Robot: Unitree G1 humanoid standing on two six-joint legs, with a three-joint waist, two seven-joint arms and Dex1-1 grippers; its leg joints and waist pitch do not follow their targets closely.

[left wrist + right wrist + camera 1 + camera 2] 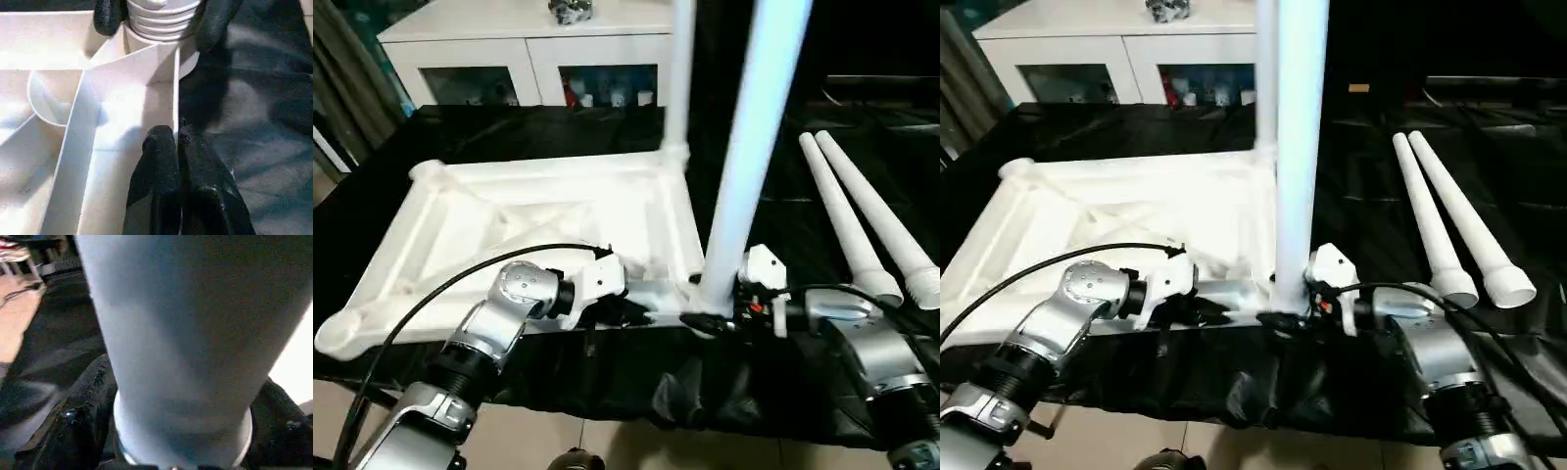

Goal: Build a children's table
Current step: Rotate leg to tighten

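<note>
Nearest us, our right gripper [181, 450] pinches the base of the upright leg [749, 157] to turn it into the corner socket. Our left gripper [176, 142], fingers pressed together, clamps the upturned tabletop's [538, 220] rim wall to steady it on the black-draped table [509, 122]. Another leg [680, 69] stands in the far corner; two spare legs [871, 220] lie to the right.

I find nothing I can read here: no word, number, brand or sign (not even a moulded mark) on the ribbed underside of the tabletop [538, 211], on the upright leg [1298, 147] between my right gripper's fingers, or on the two spare legs [871, 215] lying on the black cloth. The small red spot on my right wrist housing [756, 306] is too small to tell whether it carries any lettering.
</note>
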